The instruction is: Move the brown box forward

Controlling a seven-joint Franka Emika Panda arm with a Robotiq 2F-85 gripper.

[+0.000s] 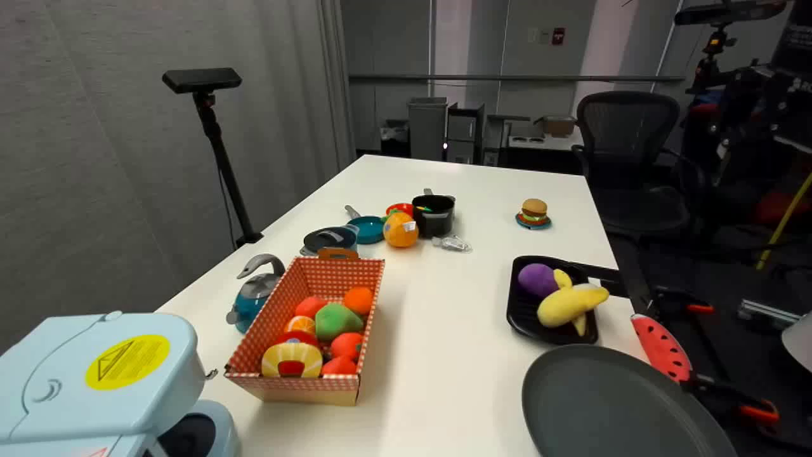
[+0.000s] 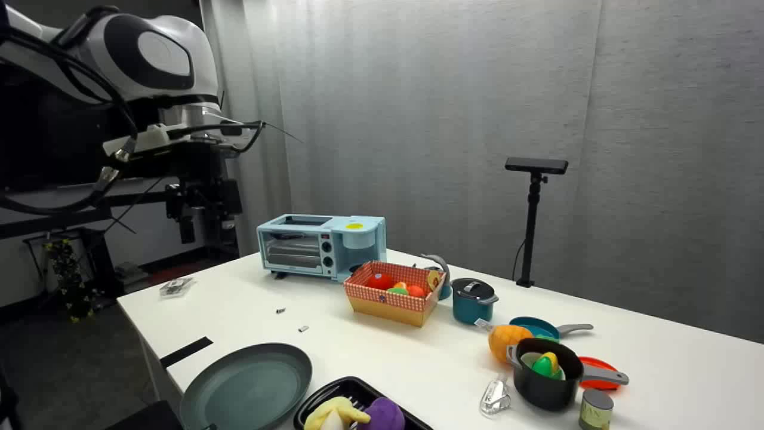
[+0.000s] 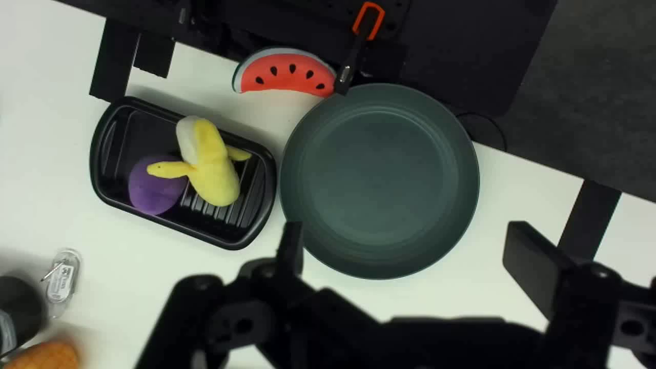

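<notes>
The brown box (image 1: 311, 388) is a shallow open-topped box with red-and-white checked sides and an orange-brown base. It stands upright on the white table and holds several soft toy fruits and vegetables. It shows in both exterior views, here also from its long side (image 2: 385, 307). It is out of view in the wrist view. My gripper (image 2: 206, 221) hangs in the air at the far left of that exterior view, well apart from the box. In the wrist view the gripper's fingers (image 3: 405, 248) are wide apart with nothing between them, above the table by the dark round plate.
A light blue toaster oven (image 2: 298, 248) and a teal kettle (image 1: 254, 295) stand close beside the box. Pots and pans (image 2: 546, 382) stand past its far end. The dark plate (image 3: 379, 179), black tray (image 3: 246, 225) and watermelon toy (image 3: 287, 72) lie near the table edge.
</notes>
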